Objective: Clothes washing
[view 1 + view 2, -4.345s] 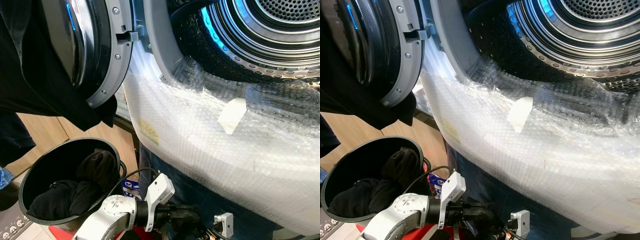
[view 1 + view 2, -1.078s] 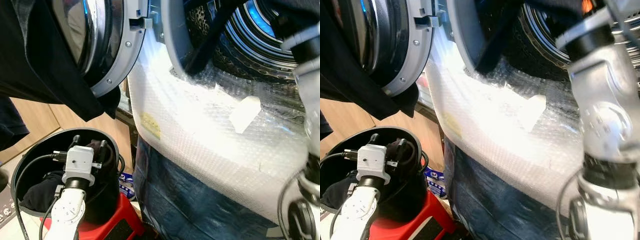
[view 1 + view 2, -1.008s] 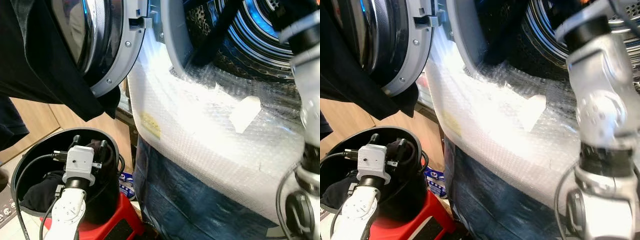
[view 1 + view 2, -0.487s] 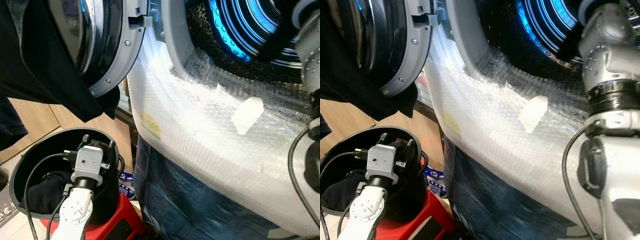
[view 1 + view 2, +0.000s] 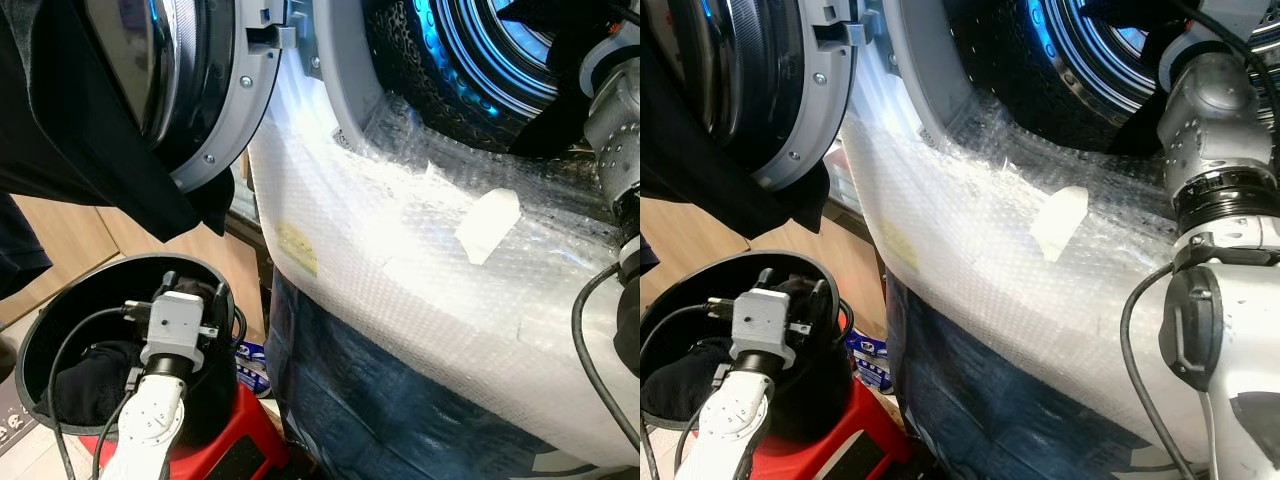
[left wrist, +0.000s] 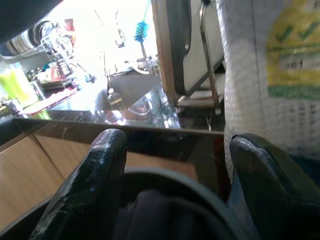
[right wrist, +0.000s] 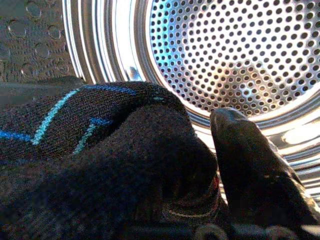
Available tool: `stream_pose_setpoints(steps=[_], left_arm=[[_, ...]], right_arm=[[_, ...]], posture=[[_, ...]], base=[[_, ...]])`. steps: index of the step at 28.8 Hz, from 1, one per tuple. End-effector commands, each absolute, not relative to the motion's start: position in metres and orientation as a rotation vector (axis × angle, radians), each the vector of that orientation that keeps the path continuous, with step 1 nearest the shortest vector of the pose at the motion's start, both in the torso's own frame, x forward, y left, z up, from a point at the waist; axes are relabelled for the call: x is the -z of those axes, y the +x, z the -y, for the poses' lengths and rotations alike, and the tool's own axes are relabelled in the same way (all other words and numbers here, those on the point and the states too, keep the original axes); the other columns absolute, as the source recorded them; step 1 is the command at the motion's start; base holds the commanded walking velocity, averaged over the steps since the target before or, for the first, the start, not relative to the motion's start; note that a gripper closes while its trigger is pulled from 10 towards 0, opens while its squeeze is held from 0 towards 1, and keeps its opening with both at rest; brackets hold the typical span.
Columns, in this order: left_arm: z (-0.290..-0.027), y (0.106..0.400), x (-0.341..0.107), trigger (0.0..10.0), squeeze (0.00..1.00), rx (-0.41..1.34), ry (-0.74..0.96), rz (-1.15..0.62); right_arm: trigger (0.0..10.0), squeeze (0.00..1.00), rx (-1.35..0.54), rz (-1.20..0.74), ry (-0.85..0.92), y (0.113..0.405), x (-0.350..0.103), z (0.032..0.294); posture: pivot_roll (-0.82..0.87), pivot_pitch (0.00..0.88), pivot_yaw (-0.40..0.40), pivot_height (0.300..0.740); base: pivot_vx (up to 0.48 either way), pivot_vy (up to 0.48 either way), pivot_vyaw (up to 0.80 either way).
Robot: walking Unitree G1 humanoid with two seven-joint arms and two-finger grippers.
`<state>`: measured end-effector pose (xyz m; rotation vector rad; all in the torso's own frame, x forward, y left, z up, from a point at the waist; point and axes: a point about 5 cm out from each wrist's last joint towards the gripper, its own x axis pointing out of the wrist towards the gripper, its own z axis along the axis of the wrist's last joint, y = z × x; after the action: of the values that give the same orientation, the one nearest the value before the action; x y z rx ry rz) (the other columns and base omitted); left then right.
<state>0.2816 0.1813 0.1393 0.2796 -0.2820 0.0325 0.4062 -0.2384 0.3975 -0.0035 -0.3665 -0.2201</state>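
The washing machine's front is wrapped in bubble wrap [image 5: 400,270], dimpled and glaring white, with a strip of pale tape [image 5: 487,225] stuck across it at about 3 o'clock from the picture's middle. Below the wrap a dark blue sheet [image 5: 370,410] covers the machine's lower body. The round door [image 5: 215,90] hangs open at 11 o'clock, its grey plastic ring studded with screws around dark glass, and a black cloth [image 5: 70,130] drapes over it.

The steel drum [image 7: 235,55] is ribbed and polished, its back wall punched with small round holes and lit blue along the rim. The right gripper [image 7: 200,150] is raised at the drum's mouth, at 2 o'clock in the head views. Its fingers are closed on a black knitted garment [image 7: 100,160] with thin blue and teal stripes; one glossy black finger [image 7: 245,155] presses against the bunched knit.

At 7 o'clock a round black plastic basket [image 5: 40,330] stands on a red stool [image 5: 235,445], with dark clothes [image 5: 85,370] heaped inside. The left gripper [image 6: 175,170] hangs over the basket's rim, fingers [image 6: 97,180] spread wide and holding nothing.
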Motion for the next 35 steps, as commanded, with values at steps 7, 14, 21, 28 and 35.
stream_pose_setpoints(steps=[7, 14, 21, 28, 35], left_arm=[[-0.186, 0.288, -0.140, 10.0, 0.00, -0.040, 0.249, 0.266], [-0.185, 0.294, -0.147, 10.0, 0.00, -0.024, 0.253, 0.288], [-0.178, 0.293, -0.136, 10.0, 0.00, 0.026, 0.234, 0.242], [-0.171, 0.297, -0.139, 10.0, 0.00, 0.067, 0.185, 0.242], [-0.169, 0.300, -0.139, 10.0, 0.00, 0.083, 0.187, 0.240]], right_arm=[[10.0, 1.00, 0.225, 0.398, -0.008, 0.405, -0.409, 0.234], [10.0, 1.00, 0.232, 0.553, -0.075, 0.392, -0.448, 0.228], [10.0, 1.00, 0.395, 0.639, -0.094, 0.382, -0.458, 0.243], [10.0, 1.00, 0.335, 0.727, -0.024, 0.376, -0.467, 0.240], [10.0, 1.00, 0.350, 0.691, 0.075, 0.378, -0.463, 0.243]], posture=[[0.03, 0.127, -0.018, 0.740], [0.04, 0.134, -0.008, 0.740], [0.01, 0.134, -0.003, 0.740], [0.01, 0.138, 0.019, 0.740], [-0.02, 0.126, 0.029, 0.740]], base=[[0.000, 0.000, 0.00], [0.000, 0.000, 0.00], [0.000, 0.000, 0.00], [0.000, 0.000, 0.00], [0.000, 0.000, 0.00]])
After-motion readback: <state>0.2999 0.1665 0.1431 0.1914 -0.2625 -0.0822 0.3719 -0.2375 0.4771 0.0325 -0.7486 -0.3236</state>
